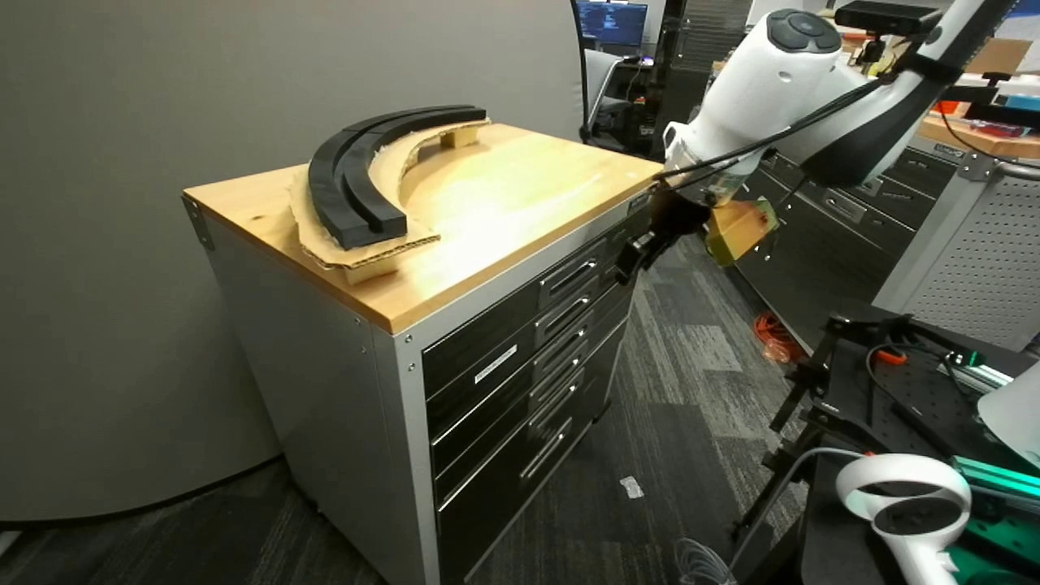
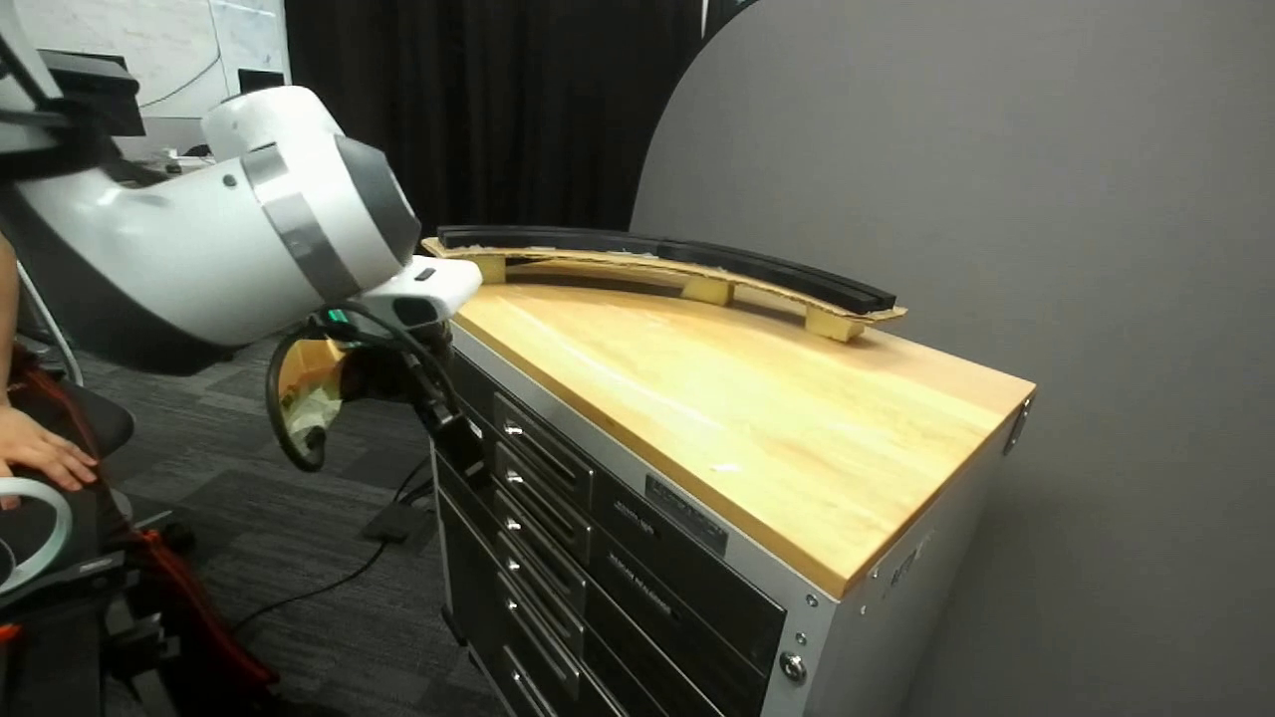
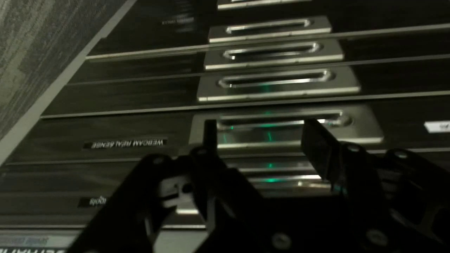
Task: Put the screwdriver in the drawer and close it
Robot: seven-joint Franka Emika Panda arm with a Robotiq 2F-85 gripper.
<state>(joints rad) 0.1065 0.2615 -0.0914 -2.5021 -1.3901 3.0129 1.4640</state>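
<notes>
The drawer (image 1: 471, 349), topmost in the wood-topped grey cabinet, is shut and flush in both exterior views (image 2: 717, 583). Its dark front with a "tools" label also shows near the bottom of the upside-down wrist view (image 3: 42, 202). The screwdriver is out of view or hidden. My gripper (image 3: 262, 131) is open and empty, its two black fingers spread in the wrist view. The fingertips overlap the handle plate (image 3: 365, 130) of the second drawer there; contact cannot be told. In both exterior views the gripper (image 1: 638, 258) (image 2: 463, 448) points down at the cabinet's upper drawer fronts.
A black crescent-shaped piece (image 1: 345, 183) lies on raised cardboard on the wooden top (image 1: 520, 187). More shut drawers sit below. A translucent yellow-orange piece (image 2: 309, 383) is at the wrist. A dark cart (image 1: 902, 390) holds a white controller (image 1: 914, 496). A person's hand (image 2: 40, 443) shows.
</notes>
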